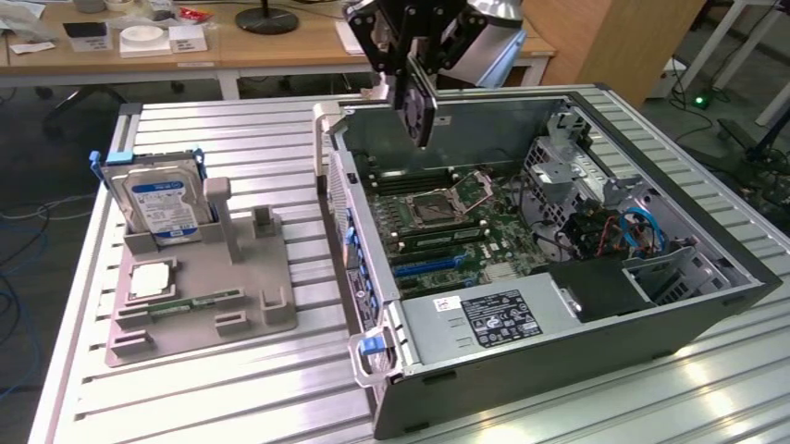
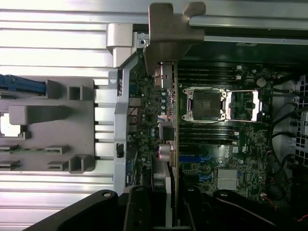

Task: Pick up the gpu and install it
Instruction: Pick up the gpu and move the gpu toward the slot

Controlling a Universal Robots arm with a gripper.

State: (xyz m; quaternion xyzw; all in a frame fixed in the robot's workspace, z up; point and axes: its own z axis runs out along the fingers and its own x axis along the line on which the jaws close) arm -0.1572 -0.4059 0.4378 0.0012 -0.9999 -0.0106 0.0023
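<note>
The gripper (image 1: 416, 74) is clamped on the gpu (image 1: 421, 111), which hangs on edge in the air over the open case (image 1: 691, 314). The case lies on its side on the slatted metal table (image 1: 222, 388). In the exterior view the card's lower end is above the case's rim, near the wall on the exterior view's left, and clear of the board (image 1: 450, 227) below, so it sits in no slot. The wrist view shows the gpu (image 2: 171, 120) edge-on between the dark fingers (image 2: 137, 211) of the gripper (image 2: 168, 214). Its metal bracket (image 2: 169, 38) reaches the case's edge, and its long side runs just beside the open socket (image 2: 206, 103). In the exterior view the socket (image 1: 435, 205) lies in the middle of the board, with the blue slots (image 1: 426, 264) nearer the power supply (image 1: 494, 319). Well apart from the case, toward the exterior view's left, a grey tray (image 1: 240, 314) rests on the table. A hard drive (image 1: 154, 199) with a blue label stands upright in it, and a square chip (image 1: 148, 280) lies flat and a narrow memory stick (image 1: 198, 301) stands on its long edge in it.
</note>
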